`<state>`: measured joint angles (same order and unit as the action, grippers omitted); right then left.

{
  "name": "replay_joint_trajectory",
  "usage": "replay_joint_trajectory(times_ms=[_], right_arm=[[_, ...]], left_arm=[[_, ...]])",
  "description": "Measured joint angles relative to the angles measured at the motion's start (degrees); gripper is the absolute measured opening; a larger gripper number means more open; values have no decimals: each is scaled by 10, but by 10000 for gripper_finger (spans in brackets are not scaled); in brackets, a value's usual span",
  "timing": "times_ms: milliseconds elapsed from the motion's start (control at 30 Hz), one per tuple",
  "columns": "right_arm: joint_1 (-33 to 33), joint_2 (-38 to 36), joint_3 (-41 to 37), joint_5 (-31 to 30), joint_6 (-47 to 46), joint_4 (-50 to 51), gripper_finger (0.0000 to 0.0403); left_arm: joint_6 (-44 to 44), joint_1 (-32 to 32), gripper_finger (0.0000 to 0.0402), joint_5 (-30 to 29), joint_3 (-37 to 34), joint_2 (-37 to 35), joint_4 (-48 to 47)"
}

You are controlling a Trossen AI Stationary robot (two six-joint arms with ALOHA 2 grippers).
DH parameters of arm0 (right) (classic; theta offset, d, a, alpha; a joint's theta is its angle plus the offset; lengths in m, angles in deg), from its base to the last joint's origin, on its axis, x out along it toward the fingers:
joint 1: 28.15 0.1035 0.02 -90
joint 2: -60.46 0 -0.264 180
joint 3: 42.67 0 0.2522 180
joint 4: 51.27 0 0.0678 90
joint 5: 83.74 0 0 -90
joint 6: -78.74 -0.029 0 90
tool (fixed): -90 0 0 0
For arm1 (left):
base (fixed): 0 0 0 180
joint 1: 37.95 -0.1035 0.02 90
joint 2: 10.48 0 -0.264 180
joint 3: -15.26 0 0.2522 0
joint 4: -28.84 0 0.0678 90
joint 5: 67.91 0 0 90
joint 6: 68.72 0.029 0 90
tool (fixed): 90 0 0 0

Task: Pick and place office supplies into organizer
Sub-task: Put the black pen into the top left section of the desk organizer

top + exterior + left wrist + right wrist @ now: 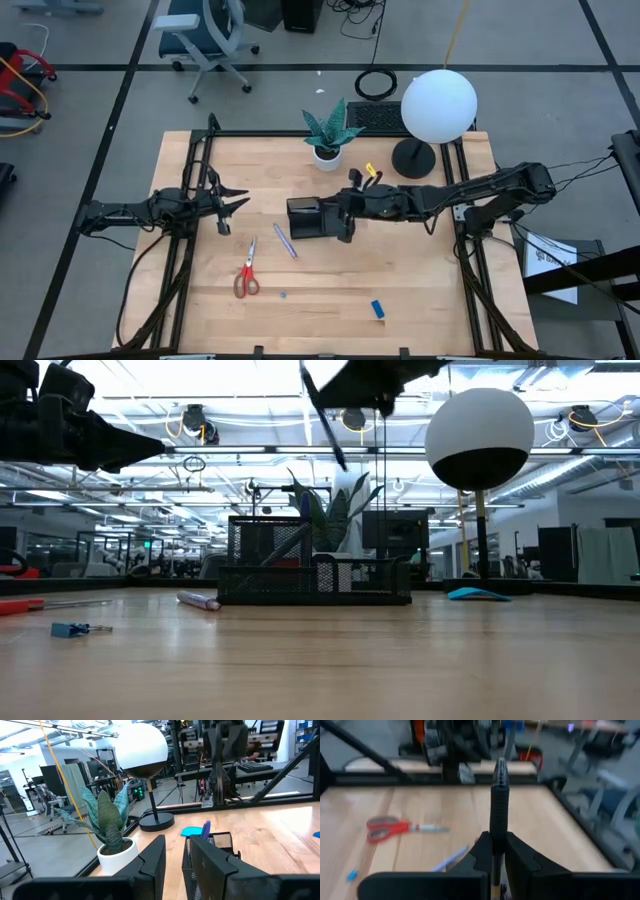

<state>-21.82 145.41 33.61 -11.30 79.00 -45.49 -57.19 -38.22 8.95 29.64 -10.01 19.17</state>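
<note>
So the right gripper [345,222] is reaching across the middle of the table, and its fingers [517,857] are pinched tight on a dark pen [499,802]. The pen sticks straight out past the fingertips in the wrist view, and in the low view it hangs tilted above the black mesh organizer [315,572]. From above, the fingertips sit right at the organizer's [305,217] near edge, pretty much over it.

Out past those fingers on the bare wood: the red-handled scissors [395,827] lying flat, a purple pen [450,859] closer in, and a tiny blue bit [352,875] off toward the table edge. In the top-down view the scissors [246,276] and purple pen [285,241] are just beside each other, well apart from a small blue block [378,309] nearer the front edge.

The left gripper [236,200] hovers over the left part of the table, fingers [152,860] partly apart with nothing between them. Ahead of those fingers you can see the organizer's mesh wall, a potted plant [107,827], and the globe lamp [142,750] on its round base, plus a blue note pad [192,831] lying flat beside the base
</note>
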Motion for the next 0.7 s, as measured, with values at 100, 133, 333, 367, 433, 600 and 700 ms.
replay_joint_trajectory(times_ms=[100,133,333,367,433,600,700], right_arm=[[-3,3,-28,18,39,-108,20],[-6,3,-39,33,51,-142,20],[-40,4,-100,73,68,-296,20],[-47,4,-106,85,69,-320,20],[-60,4,-118,112,65,-362,20],[-81,4,-130,178,65,-428,20],[-82,4,-130,184,65,-434,20]], left_arm=[[0,0,97,0,0,0,0],[0,0,97,0,0,0,0],[0,0,97,0,0,0,0],[0,0,97,0,0,0,0],[0,0,97,0,0,0,0],[2,0,97,0,0,0,6],[-2,0,97,0,0,0,5]])
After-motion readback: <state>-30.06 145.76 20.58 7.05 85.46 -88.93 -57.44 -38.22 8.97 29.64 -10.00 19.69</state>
